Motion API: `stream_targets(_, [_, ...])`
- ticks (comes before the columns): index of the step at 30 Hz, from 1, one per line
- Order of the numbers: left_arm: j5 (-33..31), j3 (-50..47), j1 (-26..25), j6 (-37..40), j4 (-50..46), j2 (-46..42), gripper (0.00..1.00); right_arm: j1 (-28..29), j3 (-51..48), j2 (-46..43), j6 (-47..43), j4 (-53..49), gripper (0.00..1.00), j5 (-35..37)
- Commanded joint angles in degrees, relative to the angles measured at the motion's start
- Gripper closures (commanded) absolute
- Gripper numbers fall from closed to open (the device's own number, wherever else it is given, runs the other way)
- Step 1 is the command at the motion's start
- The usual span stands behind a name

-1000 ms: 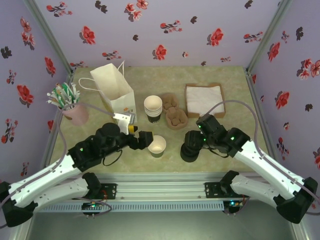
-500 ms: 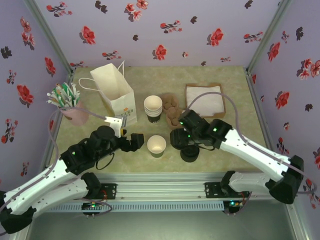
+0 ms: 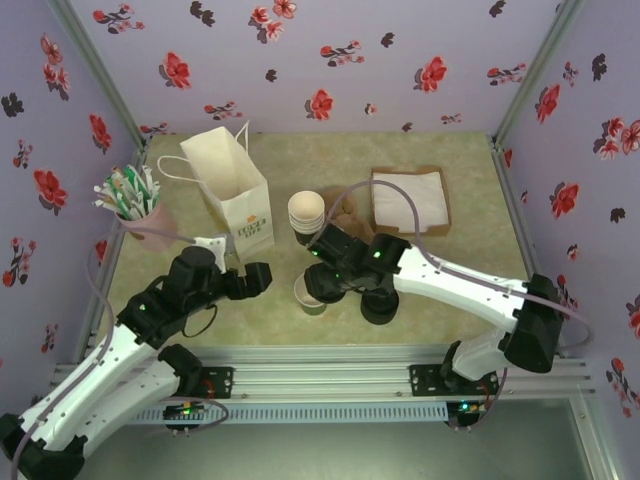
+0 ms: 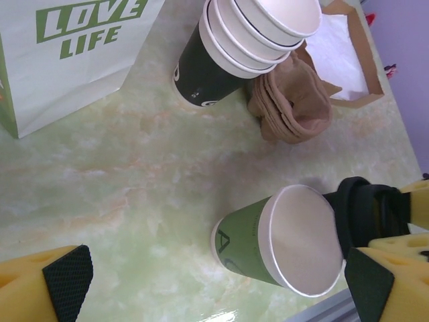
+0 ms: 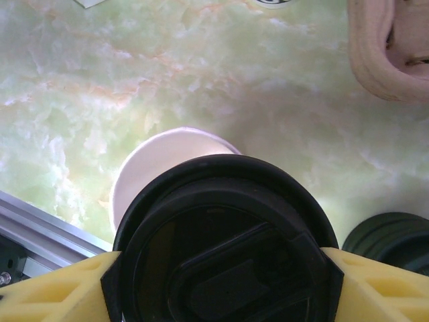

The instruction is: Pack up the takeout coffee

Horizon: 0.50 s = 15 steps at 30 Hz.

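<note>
The takeout coffee cup stands lidless near the table's front edge, with a green wall and pale inside. My right gripper is shut on a round black lid, its yellow fingers pressing the rim from both sides. The lid hangs just above the cup's open mouth and covers most of it, offset to one side. My left gripper stands open a short way left of the cup, with nothing between its black pads.
A black stack of spare lids sits just right of the cup. Behind are stacked lidless cups, brown sleeves, a white "Love Life" paper bag, a napkin tray and a pink holder of packets at the left.
My right arm has swung left from the spare lid stack, carrying the black lid over the cup. My left gripper has drawn back leftward, away from the cup, still open.
</note>
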Motion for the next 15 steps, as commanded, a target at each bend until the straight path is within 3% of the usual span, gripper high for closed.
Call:
stream_targets(1, [2.85, -0.69, 1.05, -1.08, -0.11, -1.37, 0.01, 1.28, 2.72, 2.08, -1.33, -0.33, 0.30, 2.44])
stream_targets(15, [2.81, -1.54, 1.71, -0.49, 0.01, -2.57, 0.01, 3.07, 5.41, 7.16, -1.89, -0.09, 0.30, 3.52])
